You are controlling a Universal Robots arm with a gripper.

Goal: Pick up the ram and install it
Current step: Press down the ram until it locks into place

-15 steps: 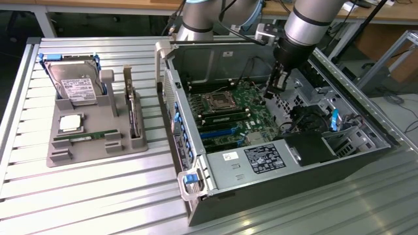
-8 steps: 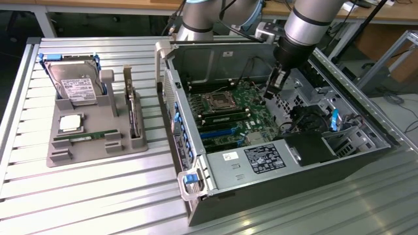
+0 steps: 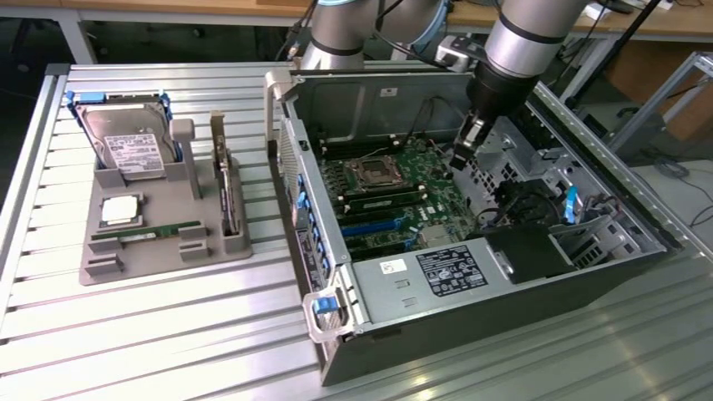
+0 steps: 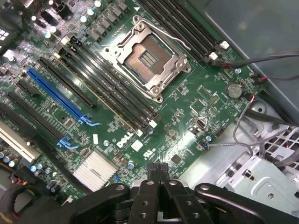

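Observation:
The ram (image 3: pixel 149 231), a thin green stick, lies flat in the grey tray (image 3: pixel 167 259) on the exterior view's left, beside the open computer case (image 3: pixel 446 276). My gripper (image 3: pixel 459 159) hangs inside the case over the green motherboard (image 3: pixel 440 200), far from the ram. In the wrist view the gripper (image 4: pixel 159 169) is shut with its black fingertips pressed together and nothing between them. It hovers above the board's edge, short of the empty processor socket (image 4: pixel 147 58) and the long dark memory slots (image 4: pixel 112 91).
The tray also holds a hard drive (image 3: pixel 128 142), a square silver processor (image 3: pixel 120 209) and an upright expansion card (image 3: pixel 229 188). Loose cables (image 4: pixel 261 60) and a metal drive cage (image 3: pixel 523 150) crowd the case beside the gripper. The case walls stand around the board.

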